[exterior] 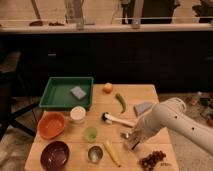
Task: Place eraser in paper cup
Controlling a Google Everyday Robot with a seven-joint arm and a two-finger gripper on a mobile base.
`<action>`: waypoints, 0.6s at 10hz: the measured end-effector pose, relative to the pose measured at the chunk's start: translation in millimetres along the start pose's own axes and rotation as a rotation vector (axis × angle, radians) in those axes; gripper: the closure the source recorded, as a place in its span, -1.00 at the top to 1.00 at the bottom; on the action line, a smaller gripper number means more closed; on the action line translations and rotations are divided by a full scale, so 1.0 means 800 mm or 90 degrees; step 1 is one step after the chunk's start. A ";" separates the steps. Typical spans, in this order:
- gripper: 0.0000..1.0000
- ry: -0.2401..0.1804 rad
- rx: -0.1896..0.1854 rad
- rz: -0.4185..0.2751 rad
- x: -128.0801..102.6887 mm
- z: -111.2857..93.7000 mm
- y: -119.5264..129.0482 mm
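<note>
- The small tan, dark-bottomed eraser point(132, 146) is front right, seen against the wooden table point(145, 95). It is partly hidden, and its long axis slants front to back.
- The white arm's gripper point(130, 141) is closed, its tip right at the eraser; I cannot tell if they touch.
- The short white paper cup point(77, 114) stands well to the left.

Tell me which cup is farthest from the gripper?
The white paper cup by the tray; green cup and metal cup sit nearer the gripper, front right.
</note>
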 end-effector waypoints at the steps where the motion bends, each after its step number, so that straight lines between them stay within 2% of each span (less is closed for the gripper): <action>1: -1.00 0.003 0.002 -0.005 -0.002 -0.008 -0.006; 3: -1.00 0.002 0.003 -0.009 -0.007 -0.027 -0.021; 5: -1.00 -0.022 0.000 -0.014 -0.013 -0.039 -0.037; 6: -1.00 -0.044 -0.001 -0.018 -0.016 -0.044 -0.047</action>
